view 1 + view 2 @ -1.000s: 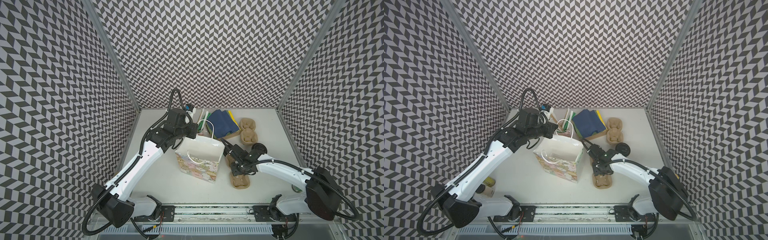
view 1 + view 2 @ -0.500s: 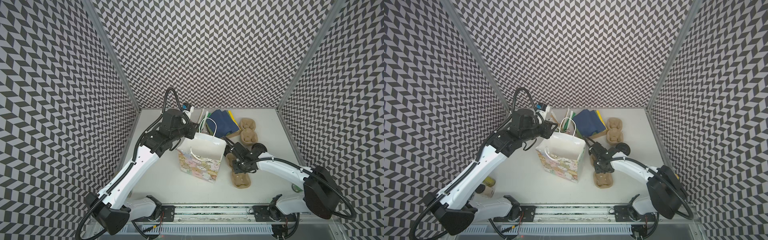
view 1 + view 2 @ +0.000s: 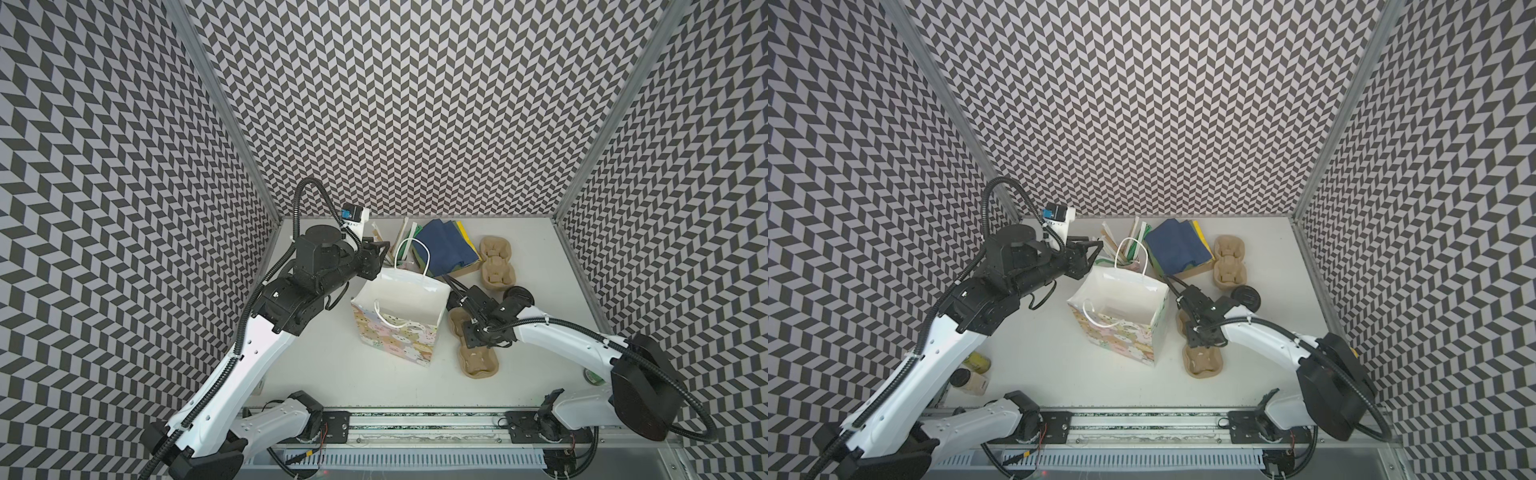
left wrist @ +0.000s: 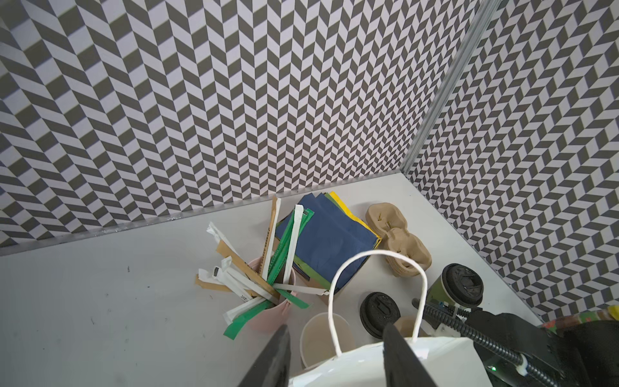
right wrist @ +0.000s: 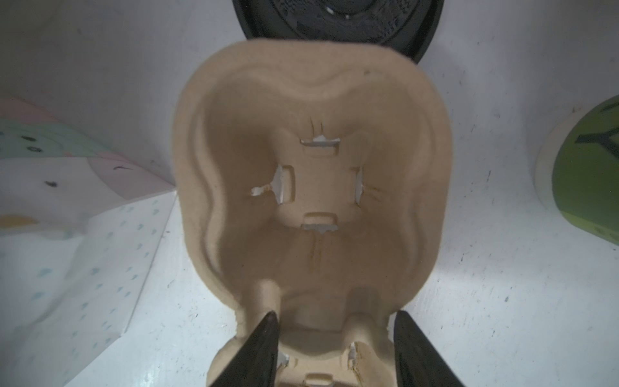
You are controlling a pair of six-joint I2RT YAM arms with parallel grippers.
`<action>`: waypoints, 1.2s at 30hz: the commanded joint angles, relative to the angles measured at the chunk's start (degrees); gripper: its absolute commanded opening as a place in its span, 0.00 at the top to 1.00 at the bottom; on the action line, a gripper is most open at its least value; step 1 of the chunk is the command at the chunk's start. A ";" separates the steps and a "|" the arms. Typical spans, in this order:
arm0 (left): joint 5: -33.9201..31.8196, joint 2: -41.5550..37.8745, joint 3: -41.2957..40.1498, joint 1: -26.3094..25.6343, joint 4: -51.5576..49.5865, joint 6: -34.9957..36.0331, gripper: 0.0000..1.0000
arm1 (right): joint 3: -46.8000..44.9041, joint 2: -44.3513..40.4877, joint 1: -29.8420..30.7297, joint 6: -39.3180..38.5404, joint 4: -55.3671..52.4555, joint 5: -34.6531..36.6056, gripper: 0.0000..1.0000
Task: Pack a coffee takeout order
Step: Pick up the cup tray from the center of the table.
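R pincer (image 5: pixel 336 348) clamped the carrier's (image 5: pixel 311 187) waist at bag's (image 3: pixel 399 316) 3 o'clock, L pincer (image 4: pixel 335 355) apart; best lifted level.

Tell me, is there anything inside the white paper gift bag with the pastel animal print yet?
No. In a top view the white paper gift bag stands open and only its bare white interior shows.

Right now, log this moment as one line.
left tool: open, at gift bag rim | right tool: astride cup carrier waist, grip unclear | bag: upright, nothing seen inside
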 commanded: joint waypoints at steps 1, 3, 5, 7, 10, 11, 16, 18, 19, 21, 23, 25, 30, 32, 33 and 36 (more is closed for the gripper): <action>-0.74 -1.31 -0.14 -0.42 1.91 -0.45 0.50 | 0.02 -1.89 0.82 1.24 -0.41 1.09 0.46; -0.90 -1.49 0.15 -0.49 1.74 -0.41 0.47 | 0.42 -1.30 1.85 1.75 -0.89 1.83 0.46; -1.46 -1.66 0.61 -0.43 1.17 -0.36 0.46 | 0.88 -0.49 3.50 2.29 -1.20 2.48 0.46; -2.27 -1.99 0.93 -0.43 0.70 -0.76 0.45 | 1.32 0.64 4.75 2.84 -1.33 2.42 0.46; -2.64 -3.02 0.95 -0.43 0.74 -0.97 0.42 | 0.87 2.18 5.22 3.13 -0.66 1.91 0.46; -3.11 -3.42 0.90 -0.42 0.87 -1.11 0.42 | 0.62 2.45 5.26 3.13 -0.26 1.82 0.46; -6.14 -6.59 -0.75 -0.49 2.60 -1.24 0.39 | 0.80 2.97 5.20 3.30 -0.71 3.57 0.48; -6.56 -7.60 -1.53 -0.43 3.31 -0.90 0.39 | 1.42 1.67 5.16 3.72 -1.06 4.61 0.47; -6.94 -7.94 -1.84 -0.45 3.61 -0.89 0.39 | 1.46 1.11 5.17 4.04 -0.84 4.90 0.47; -7.01 -8.06 -1.82 -0.42 3.60 -0.89 0.39 | 1.51 1.07 4.98 4.02 -0.54 4.87 0.46; -6.87 -7.99 -1.73 -0.47 3.46 -0.89 0.39 | 1.70 2.06 4.96 3.56 -0.56 4.02 0.47; -7.10 -8.40 -2.03 -0.47 3.53 -1.07 0.38 | 1.48 2.68 4.92 3.05 0.30 2.32 0.48; -8.75 -9.86 -2.86 -0.45 4.07 -1.22 0.36 | 0.92 2.85 4.64 2.96 1.68 2.40 0.49; -9.33 -10.83 -3.58 -0.42 4.71 -1.41 0.36 | 0.82 3.45 4.36 2.69 1.91 2.19 0.50; -9.44 -11.42 -4.05 -0.43 5.18 -1.42 0.36 | 0.66 3.75 4.23 2.64 2.21 2.36 0.50; -10.10 -12.28 -4.85 -0.42 5.77 -1.49 0.35 | 0.31 3.95 3.79 2.78 2.80 2.01 0.54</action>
